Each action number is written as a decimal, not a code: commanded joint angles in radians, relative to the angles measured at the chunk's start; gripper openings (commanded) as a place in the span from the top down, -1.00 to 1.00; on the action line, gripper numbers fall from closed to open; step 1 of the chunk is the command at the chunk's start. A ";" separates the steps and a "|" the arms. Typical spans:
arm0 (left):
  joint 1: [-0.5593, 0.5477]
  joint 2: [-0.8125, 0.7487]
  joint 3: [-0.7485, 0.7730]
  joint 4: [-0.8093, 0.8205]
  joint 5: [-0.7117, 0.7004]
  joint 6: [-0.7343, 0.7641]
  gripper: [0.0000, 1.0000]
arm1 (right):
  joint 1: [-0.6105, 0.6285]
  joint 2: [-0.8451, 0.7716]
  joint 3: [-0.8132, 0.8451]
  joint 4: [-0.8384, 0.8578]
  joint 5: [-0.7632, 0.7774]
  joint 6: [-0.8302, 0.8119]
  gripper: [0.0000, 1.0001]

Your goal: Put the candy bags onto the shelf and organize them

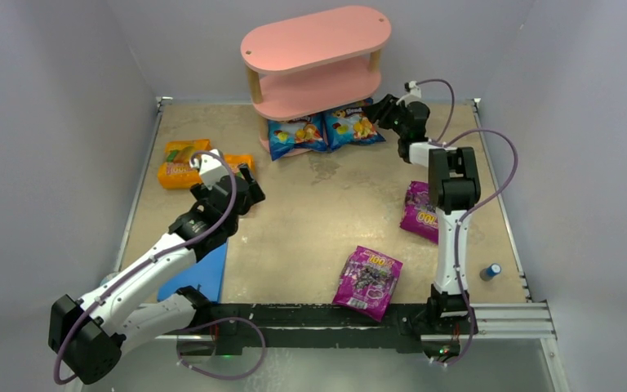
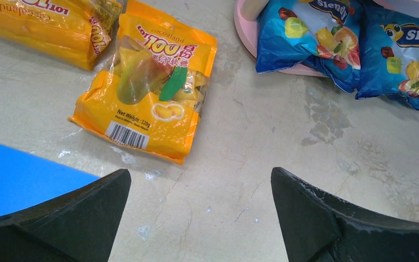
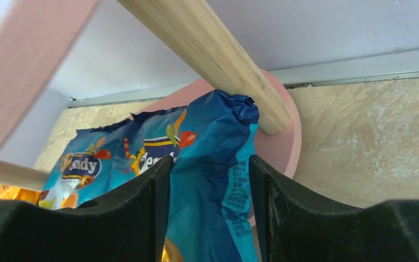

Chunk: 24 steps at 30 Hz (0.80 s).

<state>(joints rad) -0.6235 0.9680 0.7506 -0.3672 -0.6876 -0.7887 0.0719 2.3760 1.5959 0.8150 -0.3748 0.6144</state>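
The pink shelf (image 1: 316, 41) stands at the back of the table. Two blue candy bags (image 1: 297, 135) (image 1: 353, 124) lean on its bottom board. My right gripper (image 1: 378, 112) is closing on the right blue bag (image 3: 213, 164) at its edge, beside a wooden post (image 3: 218, 60). My left gripper (image 1: 245, 186) is open and empty over the bare table (image 2: 201, 185). An orange bag (image 2: 147, 87) lies just ahead of it, and a second orange bag (image 1: 181, 163) lies further left. Two magenta bags (image 1: 367, 281) (image 1: 419, 212) lie flat on the right half.
A flat blue mat (image 1: 204, 273) lies under my left arm and shows in the left wrist view (image 2: 16, 174). A small blue-capped item (image 1: 490, 270) stands near the right edge. White walls close in the table on three sides.
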 commanded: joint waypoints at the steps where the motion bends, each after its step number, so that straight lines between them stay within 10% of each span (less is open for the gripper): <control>1: 0.005 0.008 0.027 0.023 -0.007 0.020 -0.96 | 0.002 0.028 0.087 0.022 0.019 -0.049 -0.05; 12: 0.004 0.058 0.037 0.041 -0.004 0.030 -0.96 | 0.021 0.151 0.194 0.292 -0.265 -0.020 0.53; 24: 0.005 0.081 0.039 0.049 -0.010 0.044 -0.96 | 0.035 0.259 0.348 0.257 -0.194 -0.080 0.41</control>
<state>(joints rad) -0.6235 1.0420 0.7509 -0.3527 -0.6876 -0.7650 0.0719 2.6453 1.8870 1.0485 -0.6186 0.5766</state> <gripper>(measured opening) 0.982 0.266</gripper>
